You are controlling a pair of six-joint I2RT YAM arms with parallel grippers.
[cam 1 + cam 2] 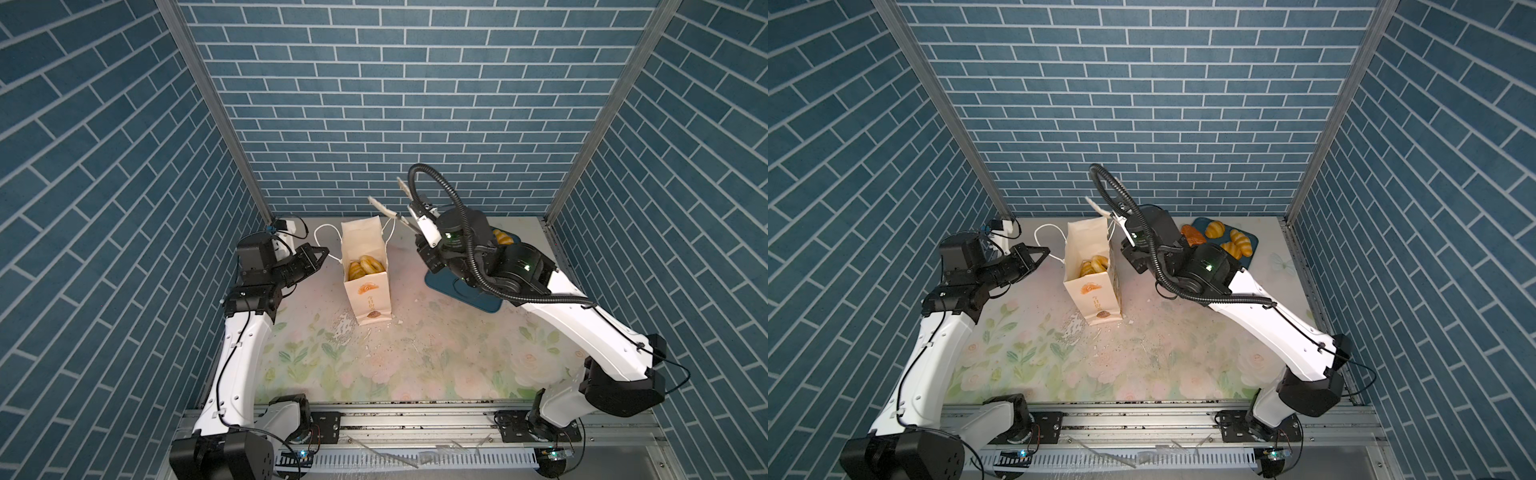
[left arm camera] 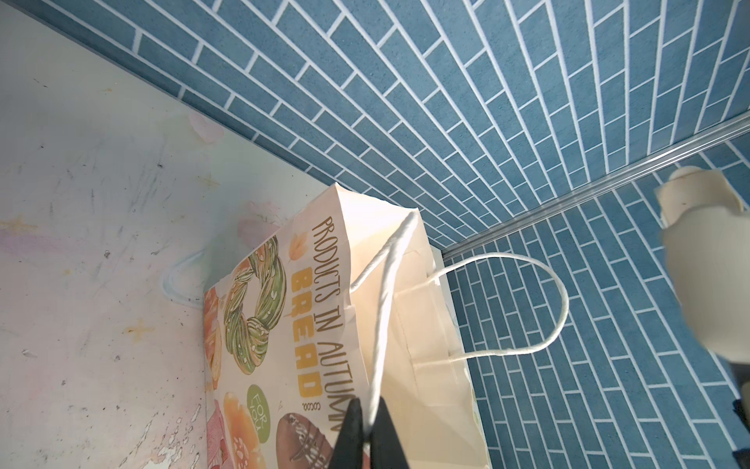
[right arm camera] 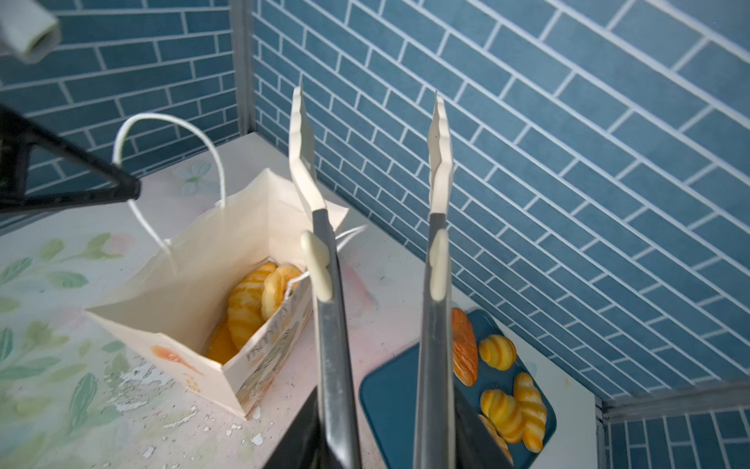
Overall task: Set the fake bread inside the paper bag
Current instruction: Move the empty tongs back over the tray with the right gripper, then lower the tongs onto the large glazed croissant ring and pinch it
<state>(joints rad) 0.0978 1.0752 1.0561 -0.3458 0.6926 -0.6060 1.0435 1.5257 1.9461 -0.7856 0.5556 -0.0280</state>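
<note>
table (image 1: 395,365): floral top, and look, chipped and speckled paint across the middle.
paper bag (image 1: 368,297): standing upright mid-table, mouth wide open, narrow logo side facing near.
fake bread (image 1: 365,266): golden pieces down inside the paper bag, a ring doughnut lying against a striped one (what lies beneath them, cannot tell).
left gripper (image 2: 367,430): in from the left, jaws pinched tight together on the bag's left cord handle (image 2: 385,284), one strand running straight from the rim to the jaws, the other arching up in a loop.
tray (image 3: 406,390): dark blue, right of the bag and further back, partly under the right arm.
on the tray: croissants (image 3: 507,402) bunched toward the far right end, a brown flat pastry (image 3: 464,349) just beside them.
right gripper (image 3: 377,264): clamped around the tongs (image 3: 434,345), pads pressing on the outside of both arms.
tongs' tips: sprung apart, nothing between them, up in the air beyond the bag's far right corner.
</note>
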